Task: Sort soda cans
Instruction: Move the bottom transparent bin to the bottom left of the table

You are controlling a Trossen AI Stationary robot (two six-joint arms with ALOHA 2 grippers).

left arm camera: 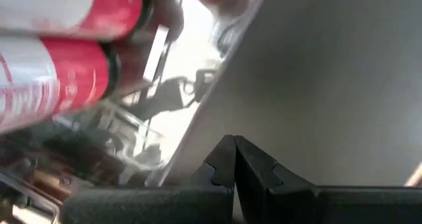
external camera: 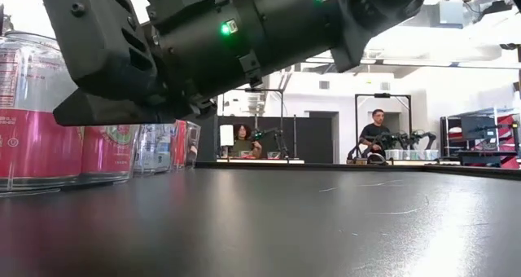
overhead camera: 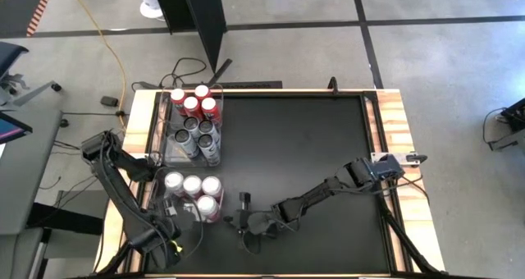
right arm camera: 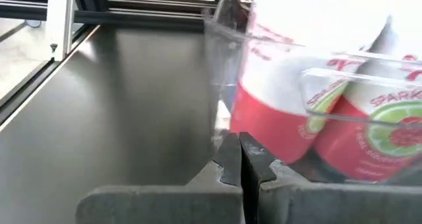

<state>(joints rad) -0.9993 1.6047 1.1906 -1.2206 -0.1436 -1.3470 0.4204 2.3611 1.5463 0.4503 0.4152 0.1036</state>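
Observation:
Soda cans stand upright in two clear tubs along the table's left side: red cans [overhead camera: 193, 102] at the far end, dark cans [overhead camera: 197, 137] in the middle, white-and-red cans [overhead camera: 193, 193] nearest. My right gripper [right arm camera: 239, 151] is shut with nothing between its fingers. It points level at the near tub's right wall [right arm camera: 224, 66], just off the mat [overhead camera: 236, 221]. My left gripper [left arm camera: 234, 159] is also shut on nothing and points down beside that tub's near side [overhead camera: 176, 242], next to the white-and-red cans [left arm camera: 59, 72]. My right gripper has its shut fingertips [right arm camera: 227, 159] right at the near tub's lower corner [right arm camera: 217, 135], coming level from the table's right. Whether they touch the wall I cannot tell. My left gripper touches nothing.
The black mat [overhead camera: 312, 148] stretches from the tubs to the table's right edge. A wooden border [overhead camera: 392, 115] frames it. In the low view my right arm [external camera: 244, 32] fills the top. People sit at benches in the room beyond [external camera: 374, 130].

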